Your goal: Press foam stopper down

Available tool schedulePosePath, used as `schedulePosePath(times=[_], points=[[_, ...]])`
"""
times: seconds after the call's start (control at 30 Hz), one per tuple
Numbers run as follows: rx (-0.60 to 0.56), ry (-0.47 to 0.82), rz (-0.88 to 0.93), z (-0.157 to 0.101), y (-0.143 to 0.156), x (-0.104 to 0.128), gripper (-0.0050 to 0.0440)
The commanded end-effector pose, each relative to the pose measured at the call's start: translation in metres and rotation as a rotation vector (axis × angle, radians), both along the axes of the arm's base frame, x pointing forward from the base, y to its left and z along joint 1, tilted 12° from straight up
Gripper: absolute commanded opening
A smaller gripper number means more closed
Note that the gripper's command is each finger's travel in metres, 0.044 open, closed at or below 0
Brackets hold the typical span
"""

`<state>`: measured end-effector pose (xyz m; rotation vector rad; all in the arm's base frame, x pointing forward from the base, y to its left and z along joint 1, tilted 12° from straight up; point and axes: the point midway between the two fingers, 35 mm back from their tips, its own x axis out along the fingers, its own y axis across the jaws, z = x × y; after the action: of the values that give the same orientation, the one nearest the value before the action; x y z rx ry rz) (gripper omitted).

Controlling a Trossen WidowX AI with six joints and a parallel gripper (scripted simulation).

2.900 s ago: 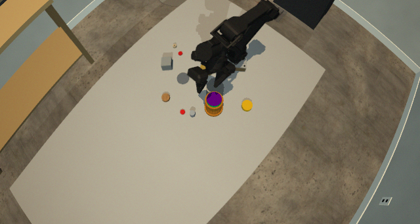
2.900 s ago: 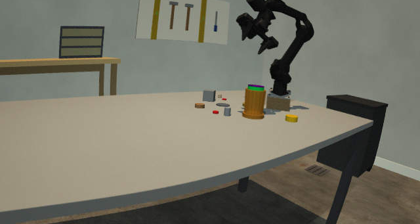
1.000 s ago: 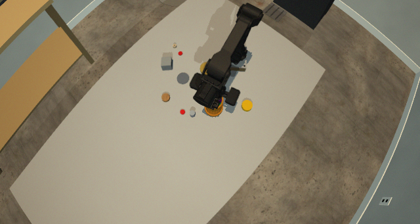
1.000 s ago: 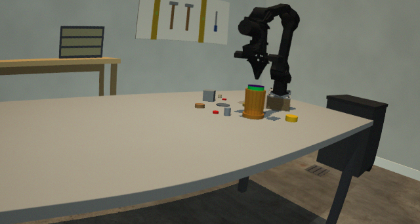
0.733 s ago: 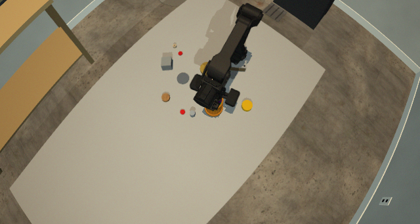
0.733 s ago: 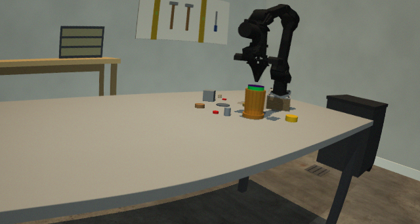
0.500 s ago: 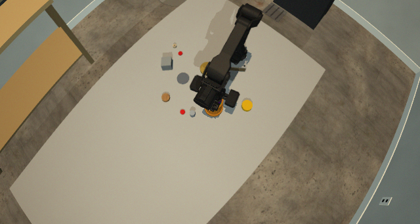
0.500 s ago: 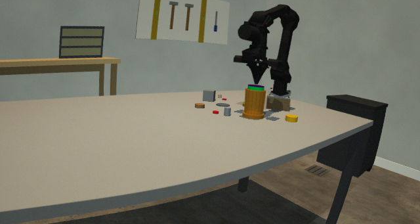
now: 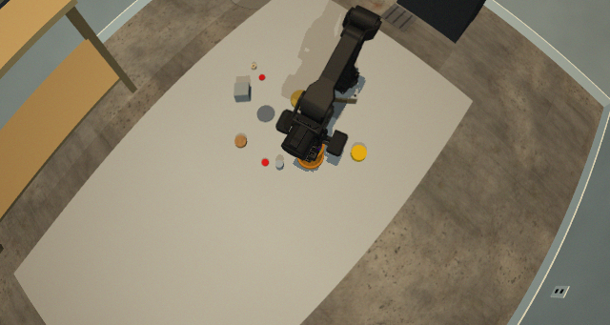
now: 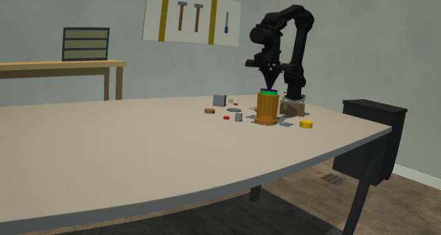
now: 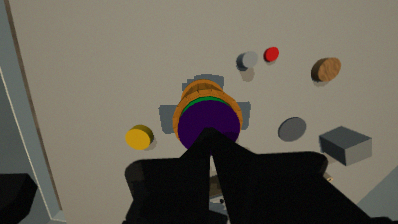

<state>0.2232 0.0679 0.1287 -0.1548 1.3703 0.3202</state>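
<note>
An orange ribbed jar [image 10: 267,108] [image 11: 185,102] [image 9: 310,163] stands upright on the table. A purple foam stopper [image 10: 269,89] [image 11: 207,125] with a green band sticks up a little above its rim. My gripper [image 10: 269,86] [image 11: 208,131] is shut with nothing in it, and its tips point straight down at the stopper's top, at or just above it. In the top view the arm hides the stopper and most of the jar.
Near the jar lie a yellow disc [image 10: 306,124] [image 11: 139,137] [image 9: 358,152], a small grey cylinder [image 10: 238,116] [image 11: 246,60], a red disc [image 10: 226,117] [image 11: 271,54], a brown disc [image 10: 209,110] [image 11: 326,69], a grey flat disc [image 10: 233,109] [image 11: 292,129] and a grey block [image 10: 219,100] [image 11: 346,144]. The arm's base [image 10: 292,107] stands behind the jar.
</note>
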Motion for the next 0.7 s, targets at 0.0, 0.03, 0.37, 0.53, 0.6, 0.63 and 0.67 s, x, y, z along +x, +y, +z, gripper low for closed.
schedulePosePath(times=[0.0,0.03,0.37,0.53,0.6,0.63,0.67], points=[[0.002,-0.016,-0.004,0.0036,0.0001,0.0017,0.0000],[0.002,-0.016,-0.004,0.0035,0.0001,0.0017,0.0000],[0.002,-0.016,-0.004,0.0026,0.0001,0.0012,0.0000],[0.002,-0.016,-0.004,0.0023,0.0000,0.0011,0.0000],[0.002,-0.016,-0.004,0.0021,0.0000,0.0010,0.0000],[0.002,-0.016,-0.004,0.0020,0.0000,0.0010,0.0000],[0.002,-0.016,-0.004,0.0019,0.0000,0.0009,0.0000]])
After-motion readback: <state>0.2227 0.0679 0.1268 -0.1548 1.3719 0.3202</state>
